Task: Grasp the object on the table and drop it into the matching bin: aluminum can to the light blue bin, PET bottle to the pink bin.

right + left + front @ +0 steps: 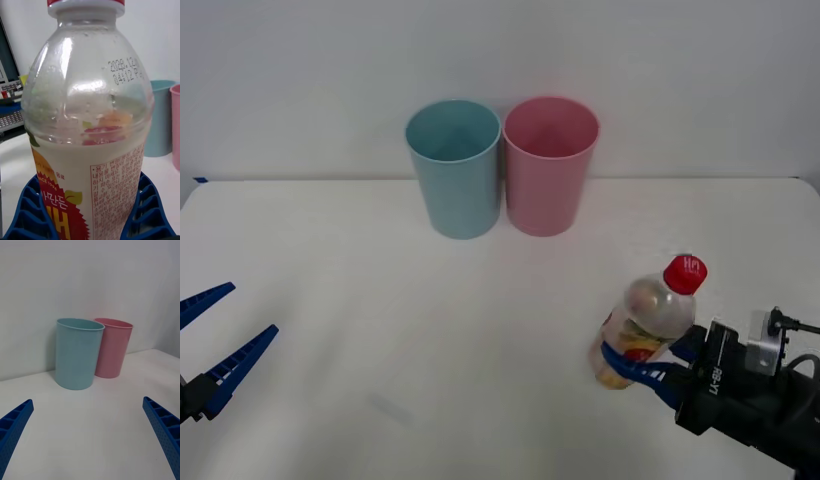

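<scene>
My right claw [642, 368] is squeezing the bottle [648, 322], so next I am carrying it to the pink bin [549, 165], while my left claw [215, 345] is waiting open.

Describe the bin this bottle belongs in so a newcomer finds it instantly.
Look to the far edge of the white table, where two same-sized round bins stand side by side. The pink bin is the one on the robot's right, beside the light blue bin; colour alone separates them.

Open white table [430, 340] lies between the held bottle [645, 320] and the pink bin [549, 165]; the light blue bin [454, 167] stands touching its side.
</scene>
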Robot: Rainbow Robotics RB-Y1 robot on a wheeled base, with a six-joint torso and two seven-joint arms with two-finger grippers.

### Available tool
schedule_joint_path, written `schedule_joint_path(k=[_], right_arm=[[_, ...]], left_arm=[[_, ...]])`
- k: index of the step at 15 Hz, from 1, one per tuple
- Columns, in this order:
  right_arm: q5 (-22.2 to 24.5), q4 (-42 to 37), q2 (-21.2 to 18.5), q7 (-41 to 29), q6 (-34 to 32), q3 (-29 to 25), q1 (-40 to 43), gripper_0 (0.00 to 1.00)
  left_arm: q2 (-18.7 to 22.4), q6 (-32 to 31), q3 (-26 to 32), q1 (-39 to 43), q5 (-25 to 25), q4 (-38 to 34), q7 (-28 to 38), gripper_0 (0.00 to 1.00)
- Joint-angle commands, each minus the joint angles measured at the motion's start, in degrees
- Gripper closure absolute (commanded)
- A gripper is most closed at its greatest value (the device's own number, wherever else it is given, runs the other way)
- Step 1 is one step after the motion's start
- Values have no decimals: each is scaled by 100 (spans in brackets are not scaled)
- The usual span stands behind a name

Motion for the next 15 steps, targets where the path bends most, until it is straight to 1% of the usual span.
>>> schedule_joint_path(k=[1, 3, 7, 10, 12, 15], right_arm=[[-12, -396, -35, -572, 532, -6, -226, 100], [5, -581, -61, -1011, 892, -6, -455, 100], [322, -818, -228, -1679, 1833, 196, -973, 100], [779, -809, -377, -1873, 2782, 556, -1536, 100], [849, -668, -606, -1996, 3362, 864, -1975, 100], [866, -36, -667, -2084, 3397, 996, -2749, 100]], left_arm=[[0, 0, 0, 0, 0, 0, 0, 0], [0, 0, 0, 0, 0, 0, 0, 0], [0, 0, 0, 0, 0, 0, 0, 0], [0, 0, 0, 0, 0, 0, 0, 0], [0, 0, 0, 0, 0, 0, 0, 0], [0, 0, 0, 0, 0, 0, 0, 0]])
